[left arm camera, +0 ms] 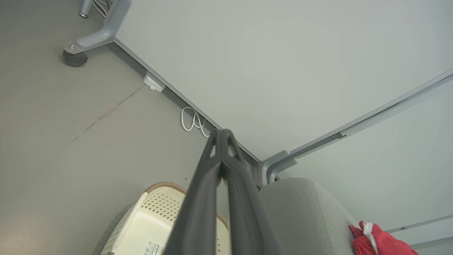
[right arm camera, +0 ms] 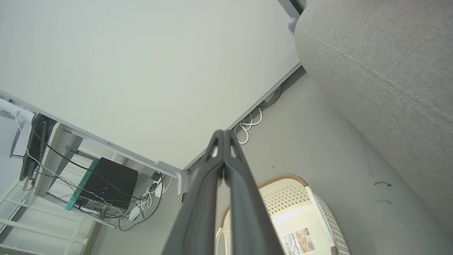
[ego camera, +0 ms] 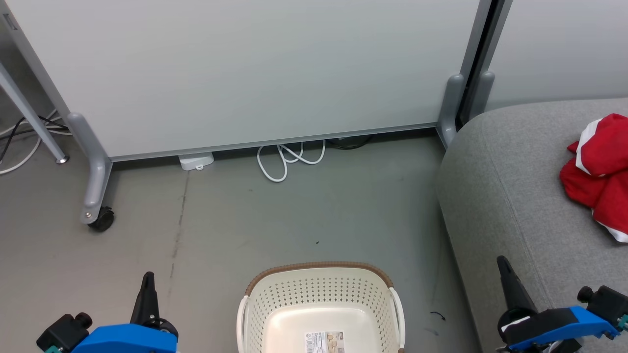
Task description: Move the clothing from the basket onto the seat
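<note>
Clothing (ego camera: 596, 171) is being seen as a red-and-white heap on the seat (ego camera: 510, 196), at the right edge of the head view. Whether both garments are in it cannot be told. Basket (ego camera: 319, 266) is being seen on the floor just beside the seat, the part of its bottom in view bare but for a printed sticker (ego camera: 324, 341). Left gripper (left arm camera: 222, 136) and right gripper (right arm camera: 223, 136) are being held low on either side of the basket, fingers pressed together at the tips, nothing pinched. The transfer is being judged done or nearly so. Next, a check of the basket's hidden near end is being called for.
</note>
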Tool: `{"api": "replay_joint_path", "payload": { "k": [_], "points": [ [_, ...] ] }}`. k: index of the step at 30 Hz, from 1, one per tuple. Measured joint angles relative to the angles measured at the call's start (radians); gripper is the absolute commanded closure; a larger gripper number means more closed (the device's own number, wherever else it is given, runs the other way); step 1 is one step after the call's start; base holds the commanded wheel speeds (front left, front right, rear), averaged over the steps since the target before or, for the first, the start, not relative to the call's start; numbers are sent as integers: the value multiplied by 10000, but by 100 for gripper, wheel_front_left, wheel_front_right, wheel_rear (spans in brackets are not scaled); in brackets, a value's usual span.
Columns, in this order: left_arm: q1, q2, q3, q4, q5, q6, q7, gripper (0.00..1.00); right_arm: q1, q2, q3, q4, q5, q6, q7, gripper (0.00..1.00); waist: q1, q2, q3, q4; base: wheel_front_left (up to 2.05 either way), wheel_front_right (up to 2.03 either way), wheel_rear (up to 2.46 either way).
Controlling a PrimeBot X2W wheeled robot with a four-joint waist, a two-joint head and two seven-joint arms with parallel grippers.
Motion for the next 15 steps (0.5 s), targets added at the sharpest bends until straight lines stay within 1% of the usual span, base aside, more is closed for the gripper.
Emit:
{"api": "replay_joint_path", "payload": {
  "k": [15],
  "points": [
    [-180,-71,224,-274,-1651,-35,464,100,-188,0,-136,-92,1776,0,242,100,0,0,-17,-7,0,0,0]
  ]
}}
